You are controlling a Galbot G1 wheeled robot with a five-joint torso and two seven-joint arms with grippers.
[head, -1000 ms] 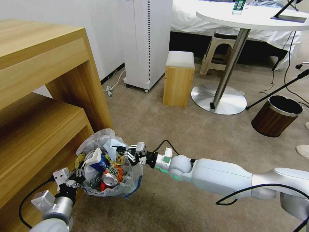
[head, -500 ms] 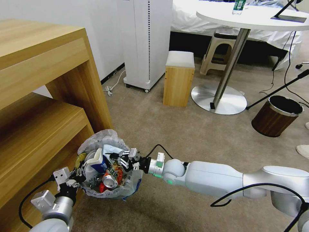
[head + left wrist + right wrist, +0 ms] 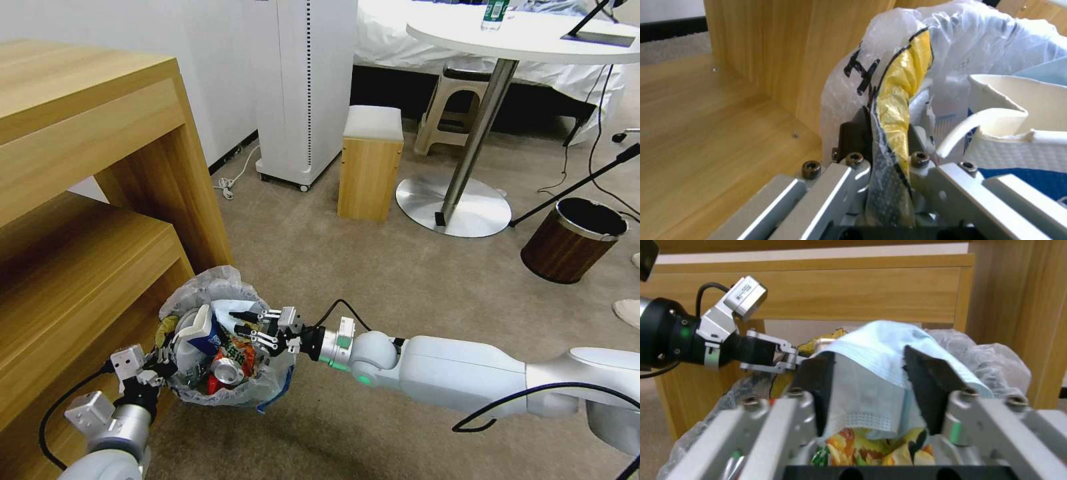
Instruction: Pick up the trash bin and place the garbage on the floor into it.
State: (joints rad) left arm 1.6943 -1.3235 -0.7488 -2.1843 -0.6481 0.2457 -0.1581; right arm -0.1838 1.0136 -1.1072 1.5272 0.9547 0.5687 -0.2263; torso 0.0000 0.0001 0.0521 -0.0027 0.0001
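Beside wooden shelving (image 3: 80, 200), our left end effector (image 3: 155, 371) pinches the soft, crinkly trash bin (image 3: 220, 393) rim; our right end effector (image 3: 257, 325) gapes around a limp mask (image 3: 880, 363).

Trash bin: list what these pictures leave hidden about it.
- Trash bin walls and base: head view, wrapped by its bag, buried under garbage.
- Rim held by the left gripper: left wrist view, covered by plastic.
- Bin's far side: right wrist view, behind the right gripper and a blue face mask.
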